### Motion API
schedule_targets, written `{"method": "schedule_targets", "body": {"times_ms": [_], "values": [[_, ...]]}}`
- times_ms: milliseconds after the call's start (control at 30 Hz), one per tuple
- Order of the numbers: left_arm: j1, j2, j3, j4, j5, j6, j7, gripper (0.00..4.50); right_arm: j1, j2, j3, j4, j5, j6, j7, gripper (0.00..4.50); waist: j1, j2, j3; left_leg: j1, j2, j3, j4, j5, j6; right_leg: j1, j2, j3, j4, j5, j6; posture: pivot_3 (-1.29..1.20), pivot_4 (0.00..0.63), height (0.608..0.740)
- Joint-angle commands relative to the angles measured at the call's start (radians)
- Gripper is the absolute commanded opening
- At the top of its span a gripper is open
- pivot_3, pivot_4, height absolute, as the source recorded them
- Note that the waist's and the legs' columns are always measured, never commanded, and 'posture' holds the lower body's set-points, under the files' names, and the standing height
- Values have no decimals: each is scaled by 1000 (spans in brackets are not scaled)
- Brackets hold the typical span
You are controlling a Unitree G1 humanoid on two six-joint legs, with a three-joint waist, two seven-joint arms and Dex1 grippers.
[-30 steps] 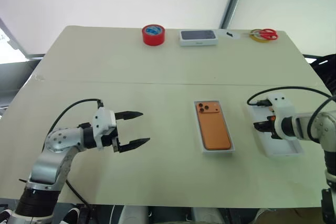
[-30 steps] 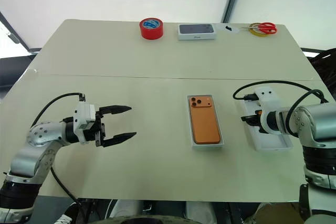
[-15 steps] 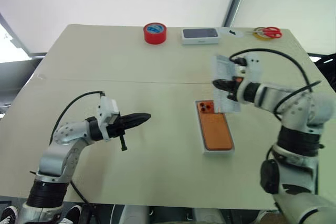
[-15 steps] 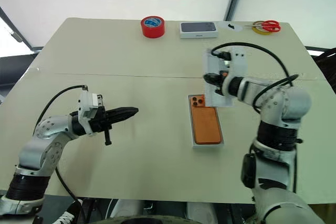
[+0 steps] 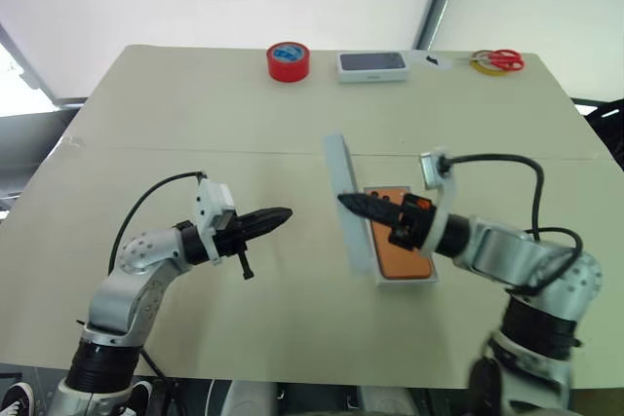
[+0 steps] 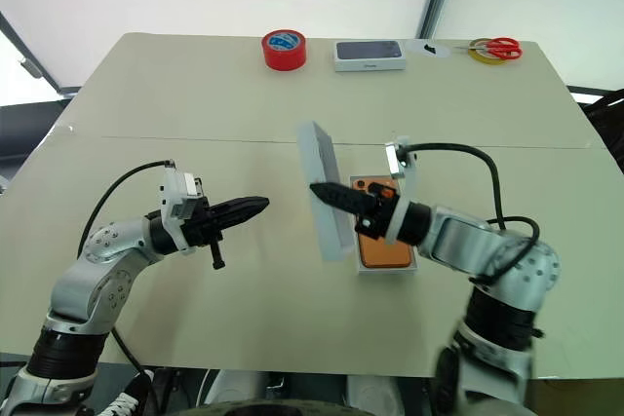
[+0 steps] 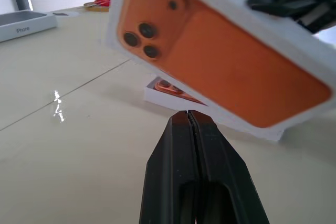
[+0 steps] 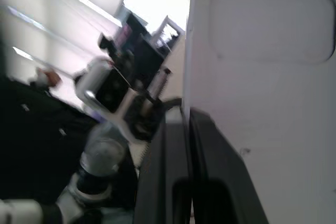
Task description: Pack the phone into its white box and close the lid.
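The wide beige bench (image 5: pixel 195 114) spans most of the head views, its far edge at the top of the frame. Near the centre, the right gripper (image 5: pixel 359 204) holds the lid (image 5: pixel 347 204), a white rectangular cardboard cover with low walls, standing on edge and tilted above the bench, its jaws clamped together on one wall. In the left wrist view the lid's outer face with its orange phone picture (image 7: pixel 220 51) faces that camera. Just right of the lid and partly behind the right arm lies the white box (image 5: pixel 429 278), a shallow white cardboard tray, with the phone (image 5: pixel 400 262), a flat orange smartphone with rounded corners, lying inside it. In the lower left of the frame the left gripper (image 5: pixel 278 215) hangs above the bench, pointing toward the lid but apart from it, its black jaws pressed together on nothing. Along the top edge sit a white box with a dark phone picture (image 5: pixel 371 65), a red roll of tape (image 5: pixel 288 61), and red-handled scissors (image 5: pixel 499 60) on a yellowish ring of tape.
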Motion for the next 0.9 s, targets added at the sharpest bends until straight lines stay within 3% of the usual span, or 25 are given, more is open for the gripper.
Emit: {"method": "schedule_targets", "body": {"times_ms": [33, 200, 367, 567, 900], "values": [[-6, -6, -10, -60, -36, 21, 6, 25, 78, -109, 118, -27, 88, -89, 56, 0, 2, 0, 0, 0, 1, 0, 0, 0, 0, 0, 1, 0, 0, 0, 0, 0, 150, 740], [-3, -29, -50, -77, -30, 32, 27, 25, 70, -171, 225, 6, 88, -145, 119, 0, 7, 0, 0, 0, 1, 0, 1, 0, 0, 0, 2, 1, 0, 0, 0, 0, 150, 740], [-3, -61, -90, -82, -11, 30, 58, 25, 12, -123, 271, 134, 88, -183, -10, 0, 15, -1, 0, -1, 1, 0, 1, 0, 0, 0, 2, 1, 0, 0, 0, 0, 150, 740], [-8, -104, -151, 7, 80, -44, 76, 25, -6, -162, 295, 224, 66, -221, -123, 0, 15, -1, -1, -3, 1, -1, 5, -1, 1, 0, 2, 0, 0, 0, 0, 0, 150, 740], [-99, -197, -203, 186, 135, -126, 59, 25, -13, -215, 250, 266, 72, -275, -149, 0, 17, -1, -2, 1, 1, -1, 6, -1, 2, 5, 1, 0, 0, 0, 0, 0, 150, 740]]}}
